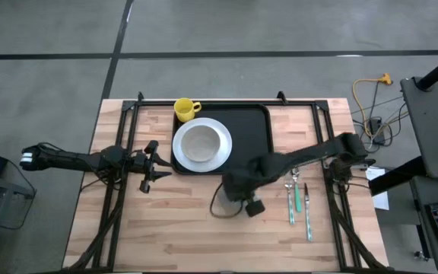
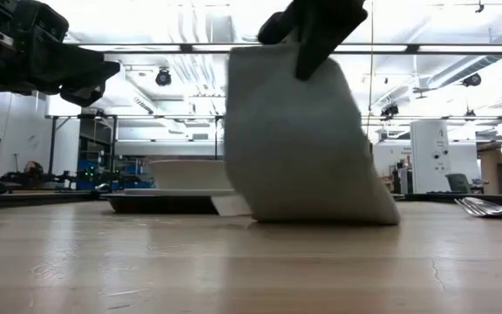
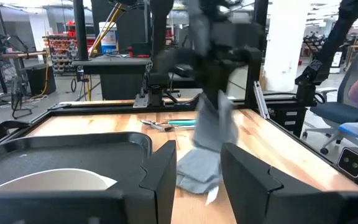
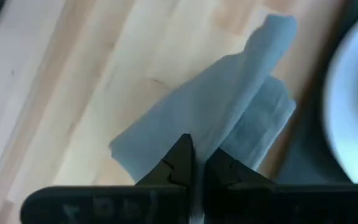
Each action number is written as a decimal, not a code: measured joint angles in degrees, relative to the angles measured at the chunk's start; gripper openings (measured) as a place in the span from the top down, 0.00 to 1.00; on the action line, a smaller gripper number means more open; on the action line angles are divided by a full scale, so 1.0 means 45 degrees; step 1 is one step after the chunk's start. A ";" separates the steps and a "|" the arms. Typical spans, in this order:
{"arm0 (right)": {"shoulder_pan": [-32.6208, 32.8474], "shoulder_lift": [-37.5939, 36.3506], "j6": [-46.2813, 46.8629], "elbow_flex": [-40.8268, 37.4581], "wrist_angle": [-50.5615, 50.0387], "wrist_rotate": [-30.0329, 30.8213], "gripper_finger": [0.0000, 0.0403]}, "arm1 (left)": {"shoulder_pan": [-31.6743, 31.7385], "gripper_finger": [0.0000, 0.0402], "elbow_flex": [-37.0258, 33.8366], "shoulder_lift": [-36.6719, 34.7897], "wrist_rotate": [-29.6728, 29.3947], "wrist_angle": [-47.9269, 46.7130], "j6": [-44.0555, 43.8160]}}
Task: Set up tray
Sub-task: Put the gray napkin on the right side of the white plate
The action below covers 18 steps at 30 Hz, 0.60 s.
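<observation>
Light: bright ceiling strips (image 2: 234,48) overhead, even.
Glare: sheen on the table (image 2: 234,262).
Blur: right wrist view soft; napkin (image 3: 207,134) smeared.

From overhead we look straight down on the whole table (image 1: 166,243) and the floor around it. At tabletop height we look level across the wood into the room, close behind a hanging napkin (image 2: 299,148). From the left wrist we face across the table toward that same napkin (image 3: 207,149). From the right wrist we look down on it from close above (image 4: 216,118).
</observation>
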 joint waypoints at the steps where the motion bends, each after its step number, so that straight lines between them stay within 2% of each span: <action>1: -0.0192 -0.0400 -0.0074 -0.0209 -0.0049 0.0003 0.98 | 0.0004 0.73 0.0000 0.0000 0.0000 0.0001 0.0003; 9: -0.2301 -0.2808 -0.1174 -0.1002 -0.0585 0.0003 0.98 | 0.0003 0.73 0.0000 0.0000 0.0000 0.0001 0.0003; 18: -0.5309 -0.3626 -0.3630 -0.0965 -0.1179 0.0053 0.98 | 0.0000 0.73 0.0004 0.0000 0.0000 0.0001 0.0001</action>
